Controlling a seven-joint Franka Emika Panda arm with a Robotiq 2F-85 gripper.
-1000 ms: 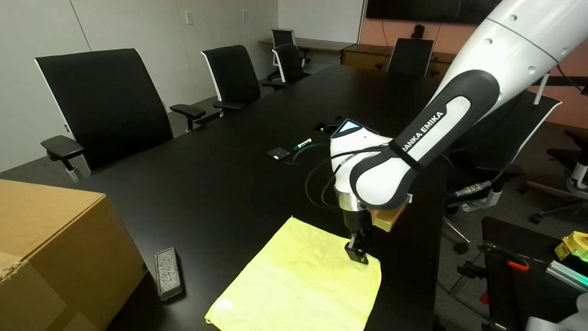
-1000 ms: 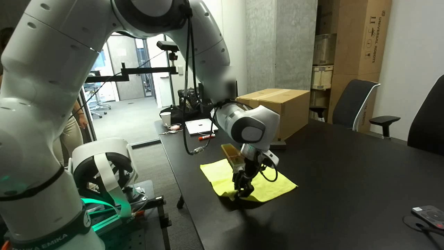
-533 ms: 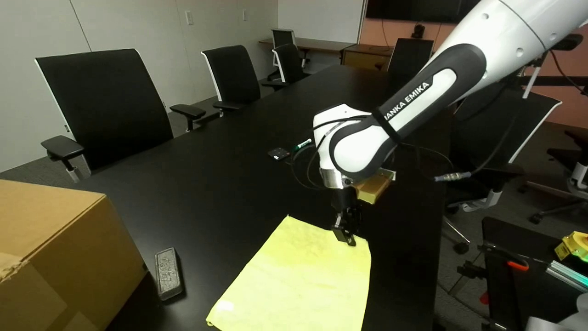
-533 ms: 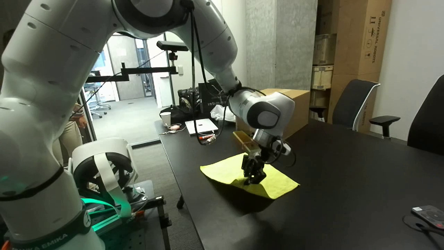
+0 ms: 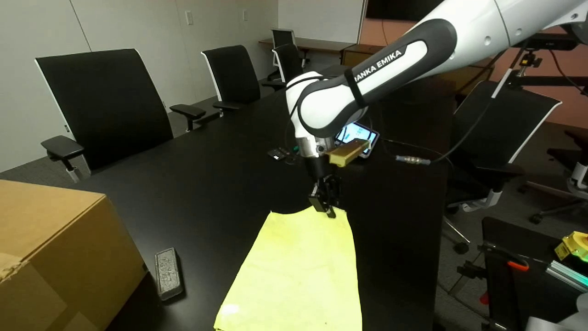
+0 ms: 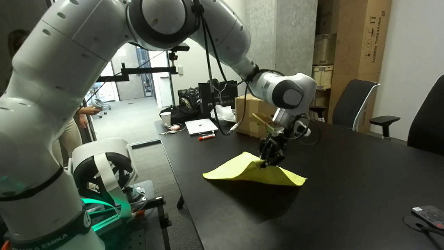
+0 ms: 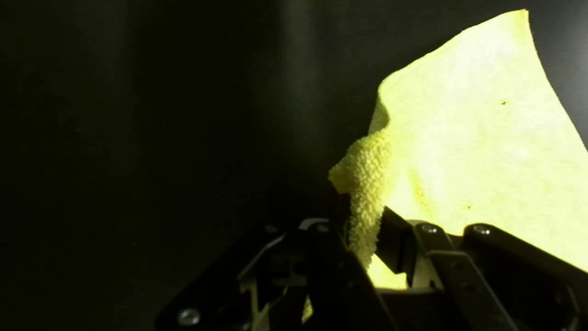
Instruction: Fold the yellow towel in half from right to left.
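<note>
1. Yellow towel [image 5: 298,271], near one long tabletop [image 6: 350,205] edge, is pinched, partly raised, in the pincer [image 5: 323,212].
2. Slippage may be caused by the narrow hold.
3. Skewing may be caused by single-point lifting.

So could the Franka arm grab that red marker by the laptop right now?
Probably not directly: its Robotiq gripper is pinching the edge of the yellow towel, so it would likely have to let go first. The red marker lies uncovered in an exterior view.
</note>
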